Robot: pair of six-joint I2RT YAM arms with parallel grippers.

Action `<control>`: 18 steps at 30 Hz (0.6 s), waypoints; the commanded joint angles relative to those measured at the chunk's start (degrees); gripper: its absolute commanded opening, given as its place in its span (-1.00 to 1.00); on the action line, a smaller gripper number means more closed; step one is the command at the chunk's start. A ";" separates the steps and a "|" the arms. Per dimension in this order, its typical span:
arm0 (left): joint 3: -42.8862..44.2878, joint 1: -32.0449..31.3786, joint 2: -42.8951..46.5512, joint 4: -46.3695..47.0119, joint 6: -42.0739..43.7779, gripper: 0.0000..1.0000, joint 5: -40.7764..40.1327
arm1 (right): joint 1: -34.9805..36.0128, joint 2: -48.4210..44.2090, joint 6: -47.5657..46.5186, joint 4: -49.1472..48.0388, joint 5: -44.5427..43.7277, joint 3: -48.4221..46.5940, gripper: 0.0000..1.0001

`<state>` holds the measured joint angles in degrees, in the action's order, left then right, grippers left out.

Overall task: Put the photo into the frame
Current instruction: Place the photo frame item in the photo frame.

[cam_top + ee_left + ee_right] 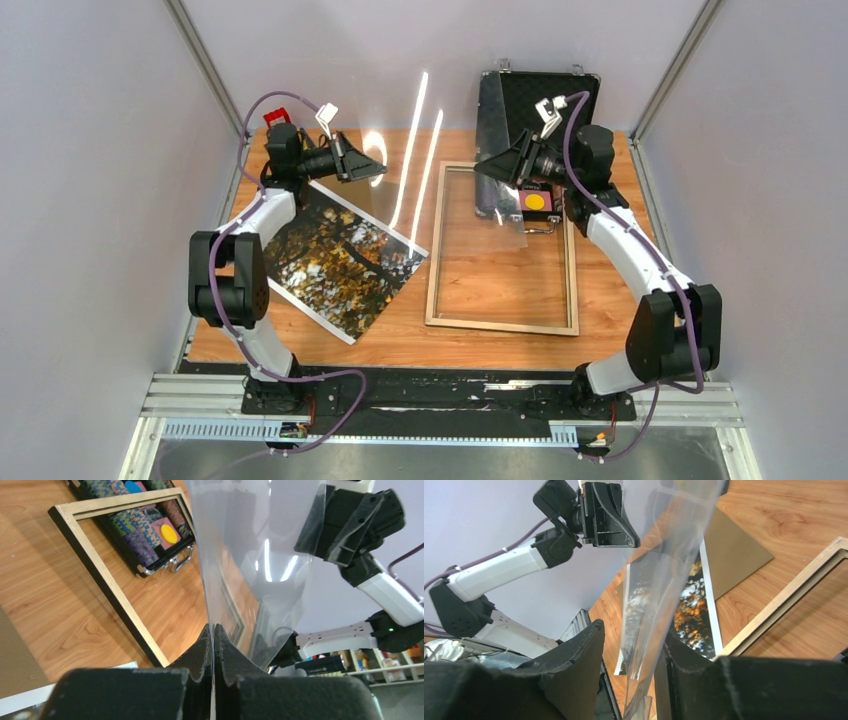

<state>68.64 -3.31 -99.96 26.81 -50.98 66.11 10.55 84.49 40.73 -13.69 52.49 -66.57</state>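
Clear plastic sheet [240,540] hangs pinched in my left gripper [214,630], my right gripper [634,645] parted around it — the photo [340,260] lies beside the frame [500,325], not inserted.

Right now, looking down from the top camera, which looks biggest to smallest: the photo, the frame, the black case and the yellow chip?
1. the frame
2. the photo, one end covered, but it looks smaller
3. the black case, partly hidden, so less sure
4. the yellow chip, clearly smallest
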 commanded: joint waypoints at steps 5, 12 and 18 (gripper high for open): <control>6.44 -3.80 4.24 -19.41 17.89 -1.00 0.48 | -1.15 -4.16 -7.91 3.11 -2.53 0.03 -0.23; 6.83 -3.81 4.52 -23.79 21.49 -1.00 1.22 | -4.84 -5.53 -10.42 4.77 4.27 1.73 -0.11; 7.27 -4.60 4.14 -25.38 22.61 -1.00 1.27 | -5.52 -6.14 -12.74 6.35 9.19 3.32 -0.06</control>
<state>73.67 -6.83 -98.13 3.27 -31.66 66.06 5.15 80.97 31.68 -6.31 57.01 -63.57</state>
